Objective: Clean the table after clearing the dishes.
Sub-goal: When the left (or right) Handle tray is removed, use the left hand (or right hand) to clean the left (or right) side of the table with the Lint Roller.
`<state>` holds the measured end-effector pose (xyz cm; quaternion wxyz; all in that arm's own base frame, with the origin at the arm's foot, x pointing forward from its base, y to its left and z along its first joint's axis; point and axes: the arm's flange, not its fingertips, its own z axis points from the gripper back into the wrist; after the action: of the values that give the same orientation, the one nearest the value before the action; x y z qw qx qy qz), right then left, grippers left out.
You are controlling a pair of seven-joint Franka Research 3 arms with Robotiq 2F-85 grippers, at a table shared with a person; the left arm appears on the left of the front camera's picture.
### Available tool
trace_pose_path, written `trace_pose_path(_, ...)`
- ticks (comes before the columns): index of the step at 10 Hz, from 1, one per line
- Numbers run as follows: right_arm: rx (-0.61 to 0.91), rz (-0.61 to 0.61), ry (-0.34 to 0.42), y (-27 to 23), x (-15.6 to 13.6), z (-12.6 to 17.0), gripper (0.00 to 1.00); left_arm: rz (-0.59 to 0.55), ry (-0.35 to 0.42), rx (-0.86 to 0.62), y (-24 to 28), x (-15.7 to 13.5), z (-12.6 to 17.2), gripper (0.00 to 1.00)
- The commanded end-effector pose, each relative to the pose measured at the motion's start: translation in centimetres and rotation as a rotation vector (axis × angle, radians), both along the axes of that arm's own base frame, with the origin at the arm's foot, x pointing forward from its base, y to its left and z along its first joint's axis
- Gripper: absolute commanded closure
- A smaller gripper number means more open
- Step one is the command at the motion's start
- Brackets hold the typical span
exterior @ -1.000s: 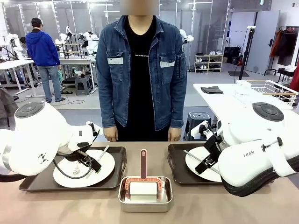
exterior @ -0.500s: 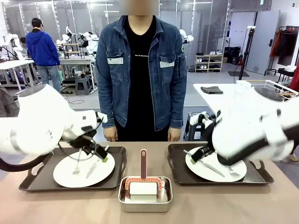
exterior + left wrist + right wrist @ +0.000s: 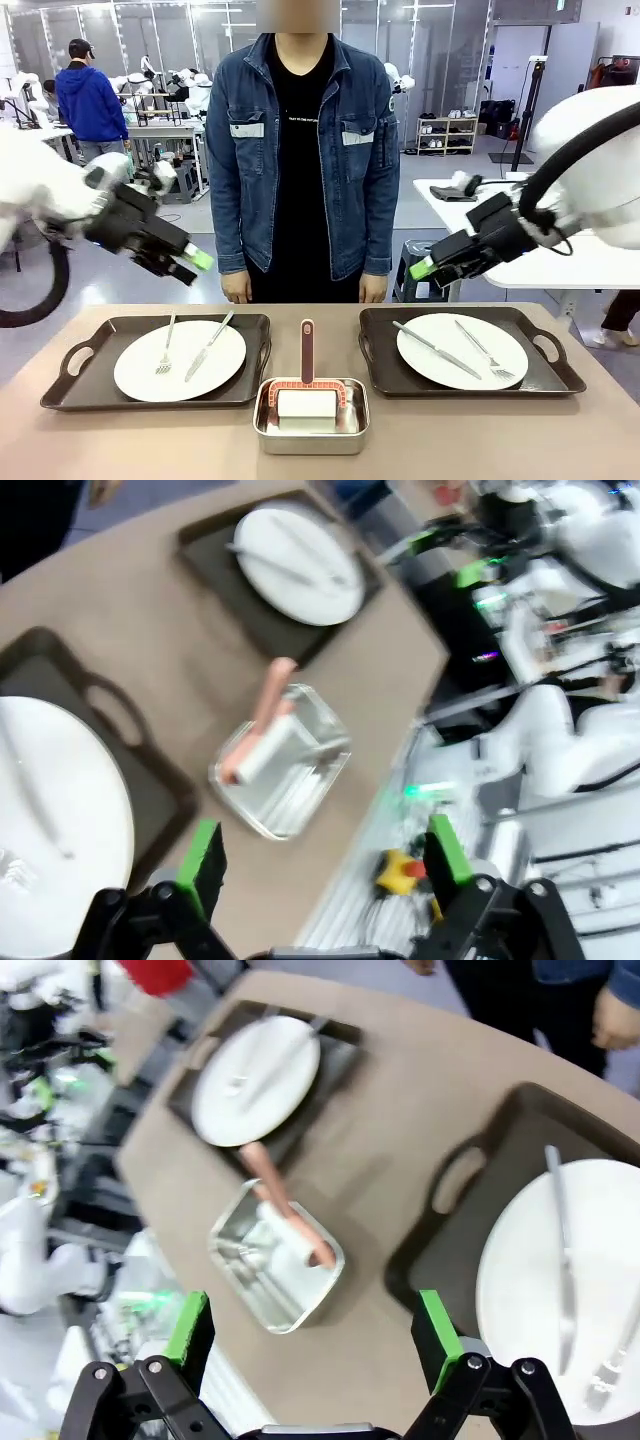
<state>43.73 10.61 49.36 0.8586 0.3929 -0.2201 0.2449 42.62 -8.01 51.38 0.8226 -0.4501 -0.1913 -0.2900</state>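
You're on the first step: nothing is cleared yet. The left plate and right plate sit on brown trays on the surface, at nine and three o'clock from the steel pan. Your left claw and right claw hang above them, spread wide, holding nothing. Next, I'd judge, lower each toward its tray's outer handle and close squarely.

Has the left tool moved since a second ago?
Yes. The left tool rose from just over the left plate to high above it, open and empty.
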Motion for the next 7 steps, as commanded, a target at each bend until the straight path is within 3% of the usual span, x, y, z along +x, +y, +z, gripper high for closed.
trace_pose_path(1,0.181,-0.02,0.125,-4.9,-0.3,-1.7,0.0,-0.007,0.166,-0.151,5.8,0.8,-1.4,0.0)
trace_pose_path(3,0.315,-0.037,0.152,-10.6,-2.4,-1.1,0.0,0.058,0.262,-0.245,11.5,-0.2,-2.2,0.0)
trace_pose_path(7,0.389,-0.188,0.164,-23.5,-6.6,-2.0,0.0,0.181,0.328,-0.323,24.5,-3.4,-2.5,0.0)
